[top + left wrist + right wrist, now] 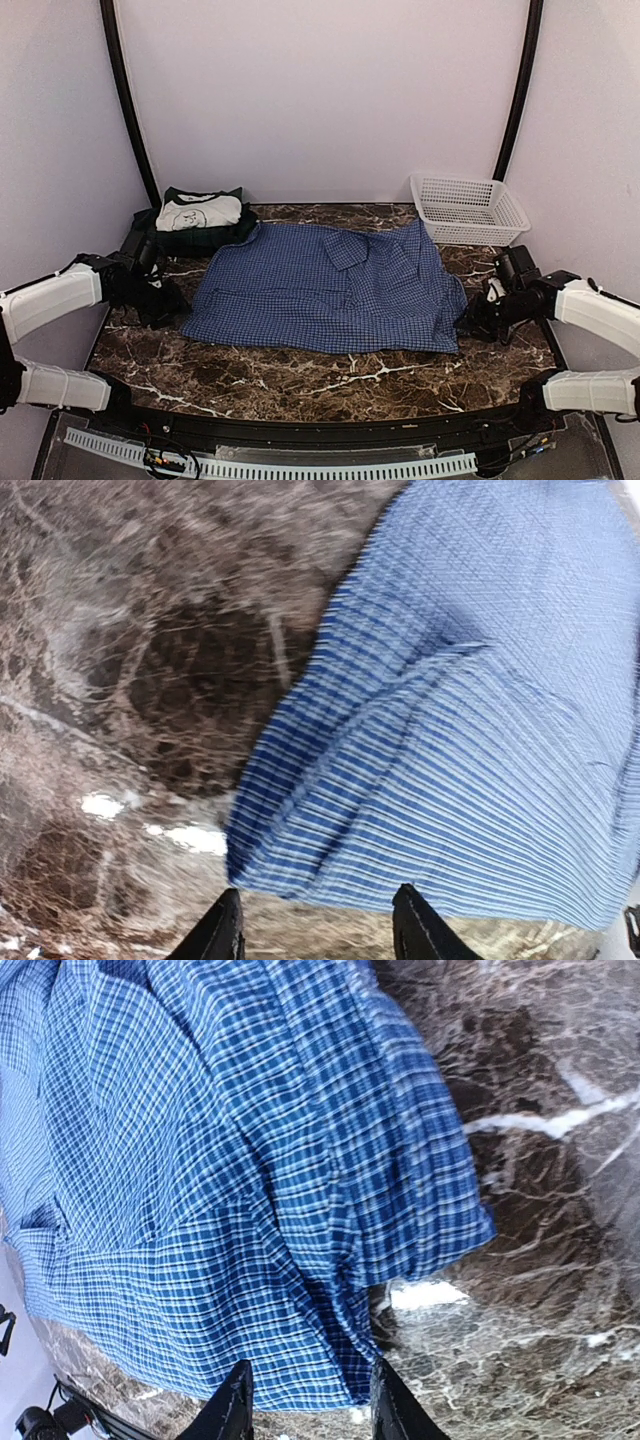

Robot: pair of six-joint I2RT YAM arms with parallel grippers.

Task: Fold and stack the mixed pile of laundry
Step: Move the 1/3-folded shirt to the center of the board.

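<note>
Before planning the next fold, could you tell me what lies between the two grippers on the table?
The blue checked shirt lies spread flat between the left gripper and the right gripper, covering the whole stretch; the top view shows this best.

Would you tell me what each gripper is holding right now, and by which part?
Nothing, it seems: the left gripper and right gripper stand open at side edges of the shirt.
</note>
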